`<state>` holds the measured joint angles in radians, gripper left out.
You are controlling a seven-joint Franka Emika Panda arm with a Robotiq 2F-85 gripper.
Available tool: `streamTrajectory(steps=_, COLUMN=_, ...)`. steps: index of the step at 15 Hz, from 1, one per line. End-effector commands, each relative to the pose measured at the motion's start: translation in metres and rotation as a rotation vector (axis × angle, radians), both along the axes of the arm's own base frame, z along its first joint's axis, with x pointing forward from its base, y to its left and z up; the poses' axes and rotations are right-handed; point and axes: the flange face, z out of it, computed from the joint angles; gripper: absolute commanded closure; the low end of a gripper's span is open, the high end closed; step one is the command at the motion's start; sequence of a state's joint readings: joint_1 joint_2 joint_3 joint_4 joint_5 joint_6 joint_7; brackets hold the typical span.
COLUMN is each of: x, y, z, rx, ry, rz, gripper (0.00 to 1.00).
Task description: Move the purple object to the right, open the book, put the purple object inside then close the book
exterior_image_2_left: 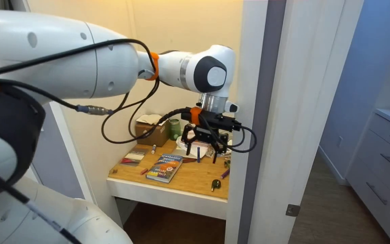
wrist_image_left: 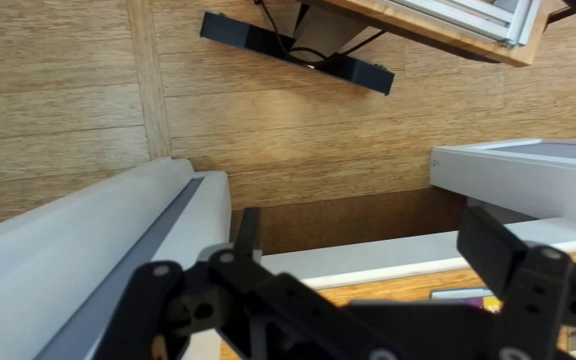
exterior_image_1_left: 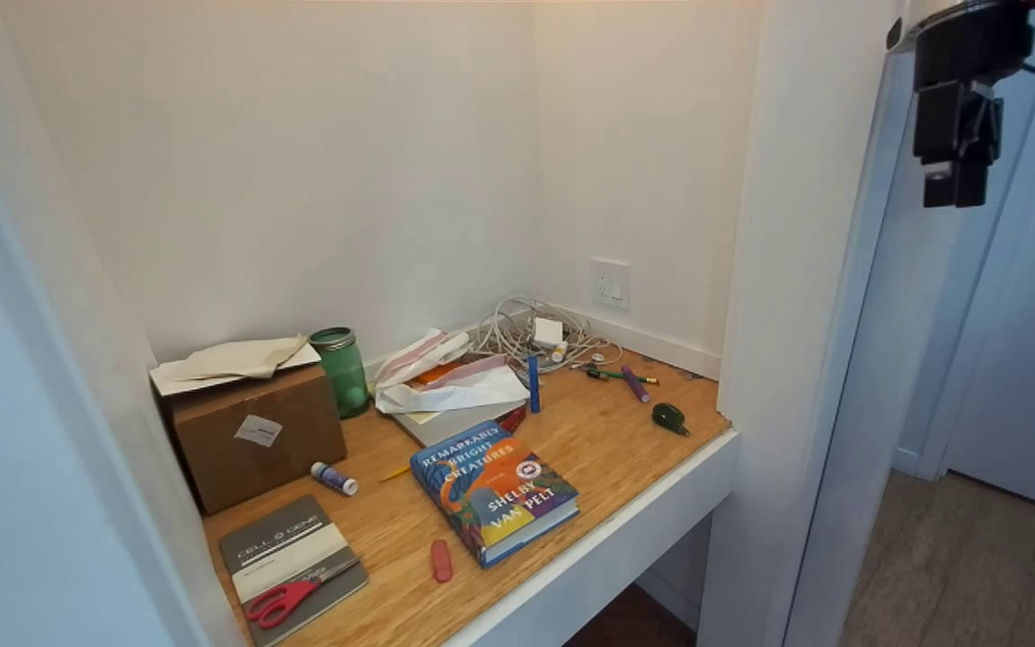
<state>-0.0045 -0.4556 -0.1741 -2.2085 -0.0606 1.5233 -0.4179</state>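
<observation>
The purple object (exterior_image_1_left: 635,384) is a slim marker lying on the wooden desktop near the right wall; in an exterior view the purple object (exterior_image_2_left: 225,174) is partly cut off by the door frame. Closed and face up, the book (exterior_image_1_left: 495,490) with its blue, colourful cover rests by the desk's front edge. Only a corner of the book (wrist_image_left: 473,299) shows in the wrist view, behind a finger. High above and in front of the desk, my gripper (exterior_image_2_left: 201,154) points down, its fingers wide apart with nothing between them. It is clear of both things.
On the desk sit a cardboard box (exterior_image_1_left: 257,440), a green jar (exterior_image_1_left: 340,373), tangled cables (exterior_image_1_left: 562,337), an upright blue marker (exterior_image_1_left: 534,385), a grey notebook (exterior_image_1_left: 288,557) with red scissors (exterior_image_1_left: 279,602), and a dark green tape dispenser (exterior_image_1_left: 668,419). A white door frame (exterior_image_2_left: 249,189) stands close beside the gripper.
</observation>
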Motion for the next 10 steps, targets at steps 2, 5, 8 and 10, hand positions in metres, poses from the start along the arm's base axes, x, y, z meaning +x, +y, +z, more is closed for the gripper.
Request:
streamTrajectory(steps=2, x=0.019, y=0.075, z=-0.023, rx=0.065, ry=0.077, rz=-0.013, gripper=0.0)
streamTrajectory(steps=5, x=0.028, y=0.12, z=-0.038, rx=0.092, ry=0.116, rz=0.018, gripper=0.0)
streamTrajectory(steps=8, x=0.025, y=0.129, z=-0.043, rx=0.075, ry=0.114, rz=0.062, gripper=0.0)
streamTrajectory(steps=10, x=0.027, y=0.145, z=-0.05, rx=0.07, ry=0.13, rz=0.093, gripper=0.0)
